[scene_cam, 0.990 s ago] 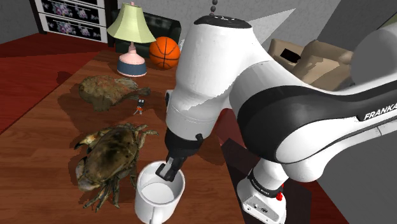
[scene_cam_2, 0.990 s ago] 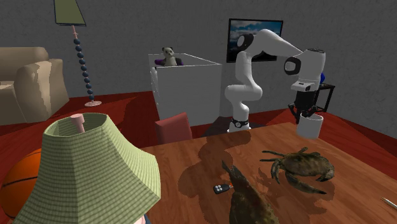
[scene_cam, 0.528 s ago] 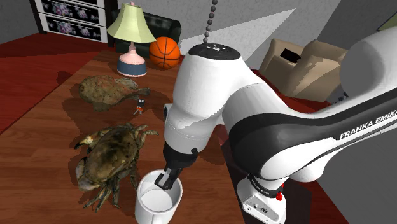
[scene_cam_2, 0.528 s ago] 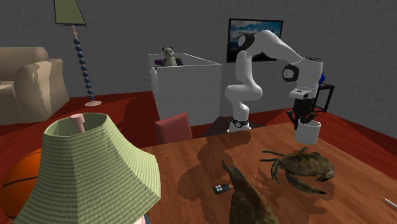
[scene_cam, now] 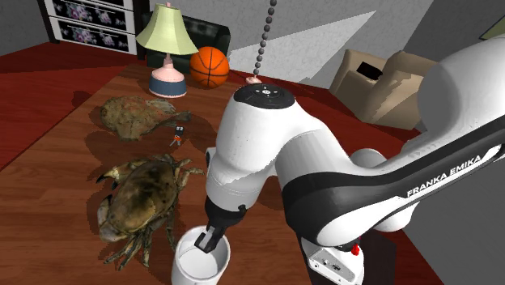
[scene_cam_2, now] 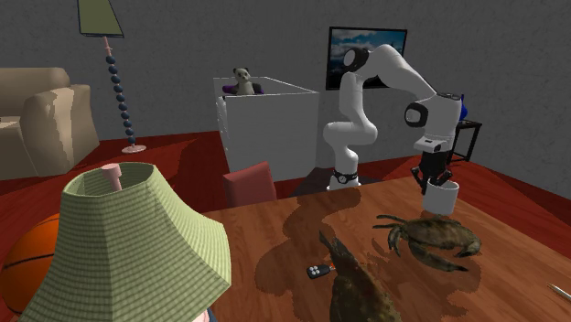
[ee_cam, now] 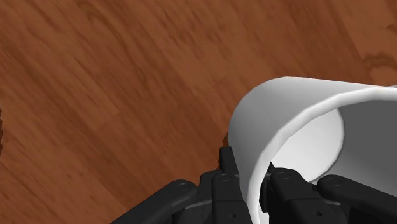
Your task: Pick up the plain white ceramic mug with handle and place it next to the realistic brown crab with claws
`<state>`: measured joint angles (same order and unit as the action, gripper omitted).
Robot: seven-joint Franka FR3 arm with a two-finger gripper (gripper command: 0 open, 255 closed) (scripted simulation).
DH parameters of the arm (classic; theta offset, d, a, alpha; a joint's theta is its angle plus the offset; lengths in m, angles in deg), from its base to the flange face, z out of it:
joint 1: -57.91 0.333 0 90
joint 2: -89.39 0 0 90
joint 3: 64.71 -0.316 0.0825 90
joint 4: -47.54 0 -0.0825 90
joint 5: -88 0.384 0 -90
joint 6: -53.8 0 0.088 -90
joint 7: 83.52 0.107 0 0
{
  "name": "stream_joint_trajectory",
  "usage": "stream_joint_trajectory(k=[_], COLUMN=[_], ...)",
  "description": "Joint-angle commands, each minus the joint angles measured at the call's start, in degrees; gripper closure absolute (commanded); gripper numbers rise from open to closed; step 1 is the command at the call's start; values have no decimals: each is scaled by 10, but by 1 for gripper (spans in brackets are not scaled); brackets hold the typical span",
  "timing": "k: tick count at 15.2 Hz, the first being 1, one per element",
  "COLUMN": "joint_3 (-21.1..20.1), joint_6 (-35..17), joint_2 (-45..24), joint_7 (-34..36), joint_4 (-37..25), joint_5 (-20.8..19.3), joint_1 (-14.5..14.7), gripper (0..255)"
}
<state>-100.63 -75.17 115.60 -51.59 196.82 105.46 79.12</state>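
Note:
A plain white mug [scene_cam: 198, 263] sits low over the wooden table [scene_cam: 48, 202], just right of the brown crab [scene_cam: 139, 198] in the shoulder view. My black gripper [scene_cam: 207, 240] is shut on the mug's rim, one finger inside and one outside. The wrist view makes this plain: the gripper [ee_cam: 249, 181] pinches the white mug [ee_cam: 299, 137] wall. In the second exterior view the mug [scene_cam_2: 441, 197] hangs under the gripper [scene_cam_2: 432, 178], right behind the crab [scene_cam_2: 430, 240]. The mug's handle is hidden.
A second mottled brown animal figure [scene_cam: 133, 116] lies beyond the crab, with a small key fob [scene_cam: 179, 131] beside it. A green-shaded lamp [scene_cam: 167, 48] and an orange basketball [scene_cam: 209, 66] stand at the far end. The table's edge runs close under the mug.
The arm has carried the mug downward and closer to the crab, toward the table surface. The grip on the rim is unchanged.

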Motion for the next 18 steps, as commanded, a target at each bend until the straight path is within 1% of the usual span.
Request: stream_joint_trajectory(k=[1, 6, 7, 12, 16, 18], joint_3=[-1, -1, -2, -1, 26, 26], joint_6=[-4, -3, -4, -3, 84, 84], joint_2=[-3, -3, -4, -3, 43, 43], joint_7=[1, 1, 1, 1, -6, -6], joint_4=[1, 1, 1, 1, -41, -41], joint_5=[0, 0, 0, 0, -1, -1], joint_1=[-1, -1, -1, -1, 6, 6], gripper=[255, 255, 0, 0, 0, 0])
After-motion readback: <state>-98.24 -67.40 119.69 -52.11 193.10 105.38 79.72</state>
